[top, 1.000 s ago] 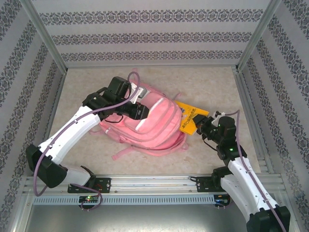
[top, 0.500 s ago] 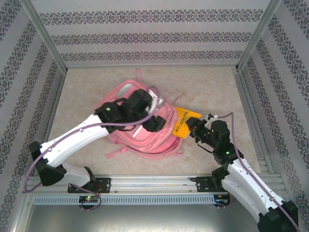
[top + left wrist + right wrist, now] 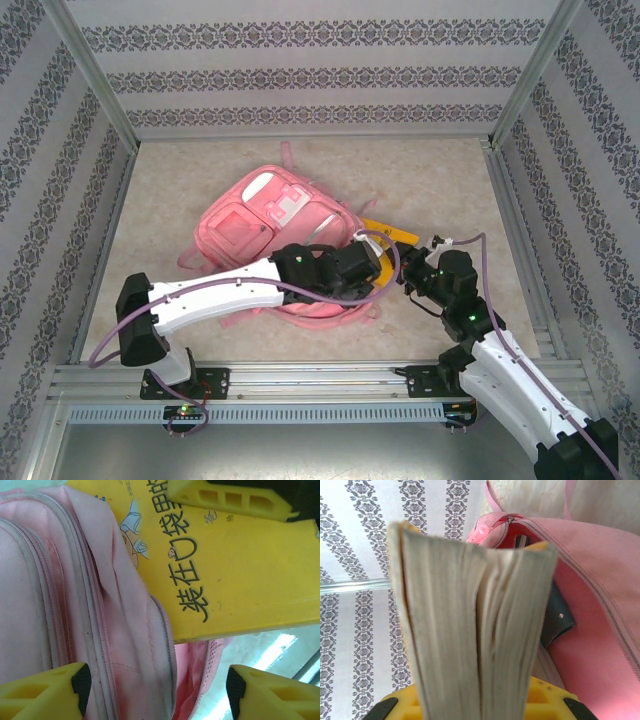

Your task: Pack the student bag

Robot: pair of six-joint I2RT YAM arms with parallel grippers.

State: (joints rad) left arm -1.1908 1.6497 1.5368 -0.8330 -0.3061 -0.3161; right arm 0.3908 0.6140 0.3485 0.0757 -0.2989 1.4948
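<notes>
Gripping a yellow book (image 3: 386, 236), the right tool (image 3: 410, 266) is holding it at the mouth of the student bag (image 3: 268, 214); the left tool (image 3: 157, 685), released, is hovering over the zipper (image 3: 98, 645) beside it.

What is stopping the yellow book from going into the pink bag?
Nothing visible. The right tool holds the yellow book at the student bag's open mouth, one corner already tucked under the pink fabric. The open left tool hovers beside it.

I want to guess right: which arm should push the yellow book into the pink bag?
Probably right. The right gripper clamps the yellow book at the open mouth of the student bag. The left gripper is open over the bag, holding nothing.
</notes>
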